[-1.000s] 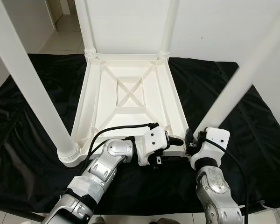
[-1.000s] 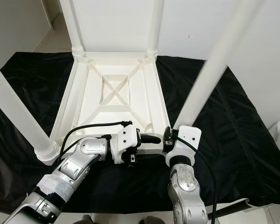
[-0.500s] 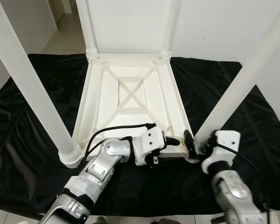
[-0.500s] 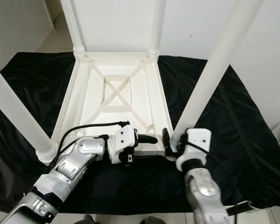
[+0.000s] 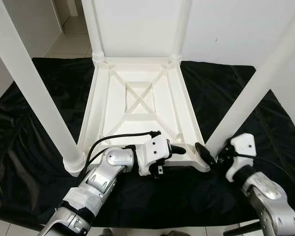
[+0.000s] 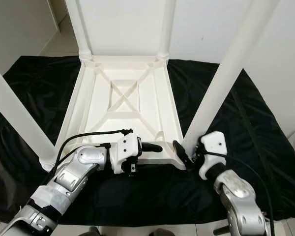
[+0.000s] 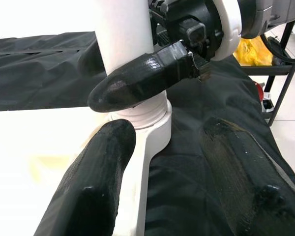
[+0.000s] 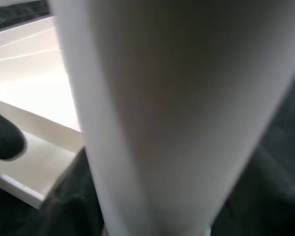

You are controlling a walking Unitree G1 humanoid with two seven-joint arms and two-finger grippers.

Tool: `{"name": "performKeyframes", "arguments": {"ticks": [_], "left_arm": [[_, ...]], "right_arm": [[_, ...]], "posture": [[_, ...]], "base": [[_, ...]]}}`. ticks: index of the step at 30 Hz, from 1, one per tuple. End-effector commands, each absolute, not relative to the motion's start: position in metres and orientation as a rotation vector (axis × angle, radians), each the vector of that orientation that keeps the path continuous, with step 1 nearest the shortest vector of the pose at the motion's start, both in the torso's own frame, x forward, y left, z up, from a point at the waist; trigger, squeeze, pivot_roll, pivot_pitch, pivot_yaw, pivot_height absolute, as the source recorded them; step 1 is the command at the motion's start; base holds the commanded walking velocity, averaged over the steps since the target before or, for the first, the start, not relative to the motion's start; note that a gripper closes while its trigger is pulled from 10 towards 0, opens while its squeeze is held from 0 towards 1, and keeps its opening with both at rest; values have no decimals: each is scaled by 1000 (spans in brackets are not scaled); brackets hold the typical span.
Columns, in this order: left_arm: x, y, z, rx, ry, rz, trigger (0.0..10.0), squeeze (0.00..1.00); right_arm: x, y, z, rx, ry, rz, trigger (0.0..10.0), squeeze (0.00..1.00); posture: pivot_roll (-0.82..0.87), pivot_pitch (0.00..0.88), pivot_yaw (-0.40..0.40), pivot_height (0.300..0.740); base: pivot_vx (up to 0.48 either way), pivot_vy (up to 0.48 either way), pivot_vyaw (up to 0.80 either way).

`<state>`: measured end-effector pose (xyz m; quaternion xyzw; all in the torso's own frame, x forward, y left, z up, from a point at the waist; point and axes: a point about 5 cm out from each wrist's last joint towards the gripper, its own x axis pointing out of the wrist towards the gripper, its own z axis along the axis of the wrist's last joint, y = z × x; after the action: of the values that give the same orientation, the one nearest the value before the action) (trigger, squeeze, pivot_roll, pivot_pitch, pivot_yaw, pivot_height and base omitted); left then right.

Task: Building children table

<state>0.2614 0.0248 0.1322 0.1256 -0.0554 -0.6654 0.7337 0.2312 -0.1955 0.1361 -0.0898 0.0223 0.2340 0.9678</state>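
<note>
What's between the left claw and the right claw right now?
The near right corner of the upturned table and the base of its leg. The head views show the left claw on the near rim, the right claw at that leg.
</note>
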Motion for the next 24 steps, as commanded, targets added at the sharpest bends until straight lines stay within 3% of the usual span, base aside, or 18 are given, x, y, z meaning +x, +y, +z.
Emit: {"name": "performKeyframes", "arguments": {"ticks": [1, 12, 13, 24], "left_arm": [[259, 21, 132, 280, -112, -1496, 10000, 0], [258, 20, 133, 271, -118, -1484, 10000, 0], [259, 20, 134, 270, -119, -1484, 10000, 0], [265, 18, 134, 284, -123, -1476, 10000, 0]], "right_arm": [[235, -198, 133, -200, 66, 479, 0, 0], [228, -200, 125, -188, 95, 508, 0, 0], [228, -201, 125, -178, 92, 477, 10000, 0], [236, -200, 128, -156, 65, 166, 10000, 0]], "posture": [[-74, 0, 1, 740], [-75, 0, -9, 740], [-81, 0, -6, 740], [-106, 4, 10, 740]], "base": [[0, 0, 0], [0, 0, 0], [0, 0, 0], [0, 0, 0]]}}
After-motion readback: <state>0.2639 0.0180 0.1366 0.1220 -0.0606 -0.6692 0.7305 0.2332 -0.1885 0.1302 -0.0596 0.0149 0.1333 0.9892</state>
